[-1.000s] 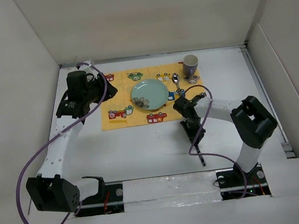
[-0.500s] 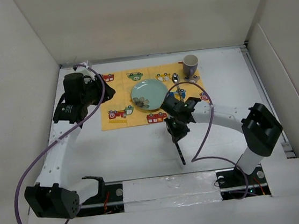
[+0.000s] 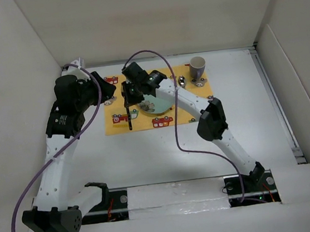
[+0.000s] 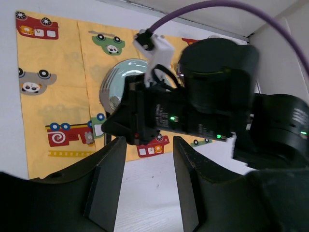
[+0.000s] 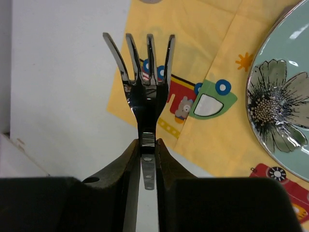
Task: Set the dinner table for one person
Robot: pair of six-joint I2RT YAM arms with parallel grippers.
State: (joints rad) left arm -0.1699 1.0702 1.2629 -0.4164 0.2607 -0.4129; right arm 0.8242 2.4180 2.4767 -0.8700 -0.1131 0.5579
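Between the fingers of the right pincer sits the fork, pinched at the neck where the handle begins, tines pointing straight ahead. It looks like polished metal: stiff, light, and slick enough to swivel in a narrow grip. My judgement is that the flat of the handle just behind the neck is the right place to hold it, as now, and it should be laid down low rather than dropped.

Under the tines lies the yellow placemat. The green flowered plate lies to the pincer's right, close by but not touching the fork. To its left is the bare white worktop, which carries the whole setting.

Farther off, facing the right pincer, the left pincer hangs spread with nothing between its fingers. Beyond the plate, the spoon and the mug lie on the placemat's far right.

A second ago the right pincer held the fork over bare worktop at the placemat's near right corner. It has since swung across to the left of the plate.
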